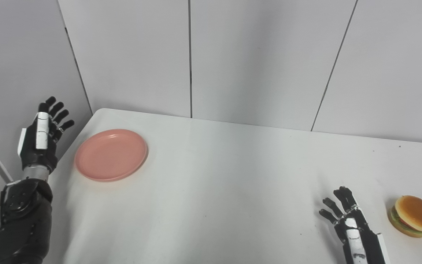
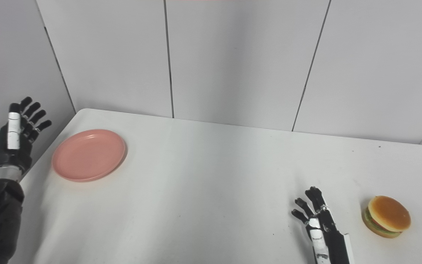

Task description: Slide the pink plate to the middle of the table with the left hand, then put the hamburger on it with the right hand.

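Right hand [image 1: 350,223], fingers spread and empty, rests beside hamburger [image 1: 414,216]; left hand [image 1: 42,135], likewise spread, hovers near pink plate [image 1: 111,154].

I watch through 2 head cameras set side by side, both angled down across the white table [image 1: 233,176] toward the grey wall panels [image 1: 262,55]. They share nearly the whole tabletop, slightly offset sideways.

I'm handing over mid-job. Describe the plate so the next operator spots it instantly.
On the white table, look to the far left corner, close to the left hand raised open beside the table edge. There lies a round, shallow pink plastic plate, flat and empty, the only pink thing there.
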Controlling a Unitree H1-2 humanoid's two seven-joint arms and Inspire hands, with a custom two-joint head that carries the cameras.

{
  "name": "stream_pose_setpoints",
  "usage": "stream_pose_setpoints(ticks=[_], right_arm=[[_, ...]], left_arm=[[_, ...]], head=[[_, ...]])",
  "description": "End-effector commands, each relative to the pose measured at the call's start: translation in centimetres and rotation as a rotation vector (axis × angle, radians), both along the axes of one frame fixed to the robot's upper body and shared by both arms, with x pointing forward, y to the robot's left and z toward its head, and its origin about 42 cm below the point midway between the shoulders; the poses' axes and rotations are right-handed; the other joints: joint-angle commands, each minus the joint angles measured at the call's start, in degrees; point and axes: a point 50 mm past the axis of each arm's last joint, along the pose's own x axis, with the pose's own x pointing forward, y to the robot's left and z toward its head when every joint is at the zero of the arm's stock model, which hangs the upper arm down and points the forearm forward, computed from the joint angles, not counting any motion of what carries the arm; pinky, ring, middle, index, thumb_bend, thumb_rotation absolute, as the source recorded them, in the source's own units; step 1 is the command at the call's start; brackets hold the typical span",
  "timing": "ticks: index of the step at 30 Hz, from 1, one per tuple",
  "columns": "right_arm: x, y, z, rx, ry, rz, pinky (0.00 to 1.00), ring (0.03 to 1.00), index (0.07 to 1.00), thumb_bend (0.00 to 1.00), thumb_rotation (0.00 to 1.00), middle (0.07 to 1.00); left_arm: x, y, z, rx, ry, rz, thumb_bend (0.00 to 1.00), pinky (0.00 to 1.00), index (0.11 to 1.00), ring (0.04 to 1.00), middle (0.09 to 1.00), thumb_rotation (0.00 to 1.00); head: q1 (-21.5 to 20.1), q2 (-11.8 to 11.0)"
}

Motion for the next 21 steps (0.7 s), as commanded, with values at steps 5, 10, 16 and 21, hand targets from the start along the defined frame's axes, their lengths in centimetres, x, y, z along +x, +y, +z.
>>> stream_pose_setpoints(ticks=[5, 10, 16, 21], right_arm=[[-1.1, -0.5, -1.6, -0.006, 0.038, -0.014, 0.79, 0.845, 0.905, 0.76, 0.80, 0.924], [-1.3, -0.4, -1.5, 0.003, 0.037, -0.012, 0.79, 0.846, 0.901, 0.76, 0.79, 0.923], [-1.4, -0.3, -1.3, -0.001, 0.032, -0.014, 0.79, 0.843, 0.900, 0.76, 0.80, 0.920], [-1.4, -0.3, -1.2, 0.004, 0.032, -0.012, 0.78, 0.841, 0.897, 0.76, 0.79, 0.920]], left_arm=[[1.4, 0.5, 0.9, -0.043, -0.022, 0.013, 0.86, 0.79, 0.902, 0.906, 0.926, 0.84], [1.9, 0.8, -0.7, -0.055, 0.031, 0.016, 0.89, 0.78, 0.902, 0.897, 0.915, 0.83], [2.0, 0.6, -1.9, -0.038, 0.069, 0.028, 0.88, 0.76, 0.859, 0.898, 0.898, 0.81], [1.8, 0.7, -2.6, -0.029, 0.097, 0.044, 0.90, 0.74, 0.866, 0.869, 0.880, 0.79]], head=[[-0.31, 0.42], [-0.75, 0.77], [-0.86, 0.82], [-0.96, 0.99]])
